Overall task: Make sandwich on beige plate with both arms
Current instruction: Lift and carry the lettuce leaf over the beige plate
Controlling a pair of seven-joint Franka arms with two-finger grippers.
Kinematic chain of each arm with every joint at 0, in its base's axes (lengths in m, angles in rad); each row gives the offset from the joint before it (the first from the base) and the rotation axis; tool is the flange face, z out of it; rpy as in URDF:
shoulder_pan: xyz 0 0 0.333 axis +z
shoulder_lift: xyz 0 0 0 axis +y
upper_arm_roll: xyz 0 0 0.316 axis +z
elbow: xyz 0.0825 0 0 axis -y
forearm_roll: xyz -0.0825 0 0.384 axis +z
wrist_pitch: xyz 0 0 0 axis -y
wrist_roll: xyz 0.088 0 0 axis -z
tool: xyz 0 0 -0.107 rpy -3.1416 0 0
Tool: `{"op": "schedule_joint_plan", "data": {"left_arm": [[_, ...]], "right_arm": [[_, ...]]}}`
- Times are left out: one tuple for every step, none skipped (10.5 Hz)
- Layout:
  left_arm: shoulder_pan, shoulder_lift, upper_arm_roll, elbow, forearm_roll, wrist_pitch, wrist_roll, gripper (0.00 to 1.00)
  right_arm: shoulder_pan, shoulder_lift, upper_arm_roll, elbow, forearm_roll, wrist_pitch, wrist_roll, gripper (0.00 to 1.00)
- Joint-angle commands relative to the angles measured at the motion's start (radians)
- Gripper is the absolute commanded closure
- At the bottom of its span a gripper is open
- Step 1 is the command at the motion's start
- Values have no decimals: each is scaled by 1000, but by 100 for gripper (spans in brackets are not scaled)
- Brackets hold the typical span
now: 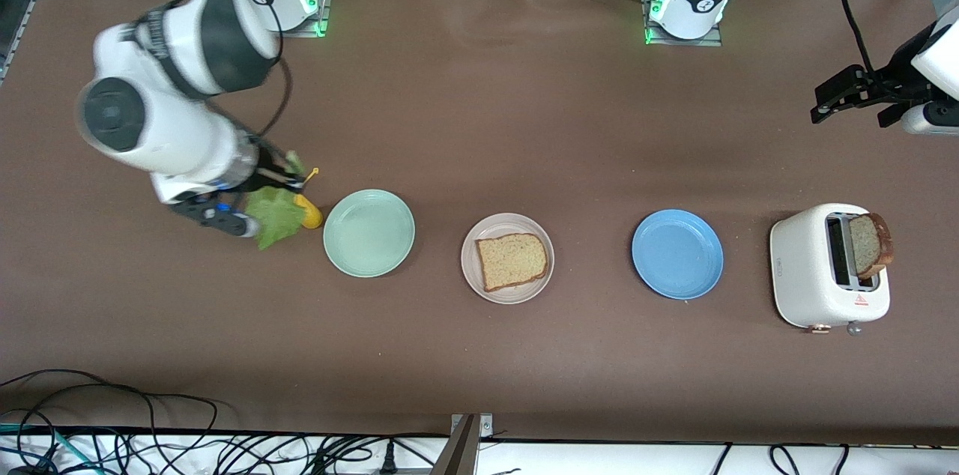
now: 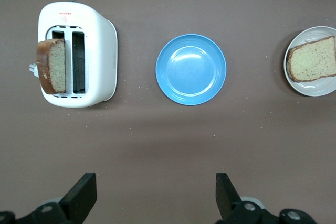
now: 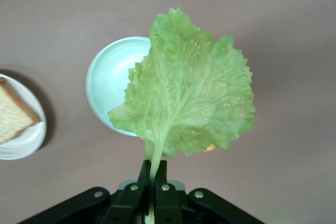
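My right gripper [image 1: 288, 174] [image 3: 154, 165] is shut on the stem of a ruffled green lettuce leaf [image 1: 277, 224] [image 3: 189, 98]. It holds the leaf in the air beside the mint-green plate [image 1: 368, 233] [image 3: 107, 87], toward the right arm's end. The beige plate [image 1: 509, 222] [image 2: 315, 88] [image 3: 26, 135] sits mid-table with one bread slice [image 1: 513, 260] [image 2: 314, 59] [image 3: 13, 116] lying on it. A second slice [image 1: 869, 243] [image 2: 51, 66] stands up out of the white toaster [image 1: 805, 265] [image 2: 97, 56]. My left gripper [image 1: 818, 106] [image 2: 155, 192] waits open and empty over bare table at the left arm's end.
A blue plate [image 1: 677, 254] [image 2: 191, 69] lies between the beige plate and the toaster. A yellow object [image 1: 309, 214] [image 3: 210, 148] rests beside the mint-green plate, mostly hidden by the leaf. Cables run along the table edge nearest the front camera.
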State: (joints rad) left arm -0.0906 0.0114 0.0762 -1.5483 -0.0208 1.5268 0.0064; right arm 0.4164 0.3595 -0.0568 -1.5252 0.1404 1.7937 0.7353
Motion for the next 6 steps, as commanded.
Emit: {"op": "schedule_joint_plan", "data": {"left_arm": [[-6,12,1,25,28,-8,3,0],[2,12,2,23,28,-8,6,0],[3,12,4,23,35,-8,6,0],[5,13,4,23,51,-8,7,0],[6,18,4,23,64,-7,9,0],[8,21,5,25,64,-7,10,0]], "right_arm": [[109,93,-14,69,13,131,195,100],[146,133,-14,100,13,195,276,100],[186,180,-14,138,13,243,380,100],[220,226,-12,167,13,292,507,100],[258,277,-12,184,13,387,659,100],[303,324,-14,194,11,512,782,100]]}}
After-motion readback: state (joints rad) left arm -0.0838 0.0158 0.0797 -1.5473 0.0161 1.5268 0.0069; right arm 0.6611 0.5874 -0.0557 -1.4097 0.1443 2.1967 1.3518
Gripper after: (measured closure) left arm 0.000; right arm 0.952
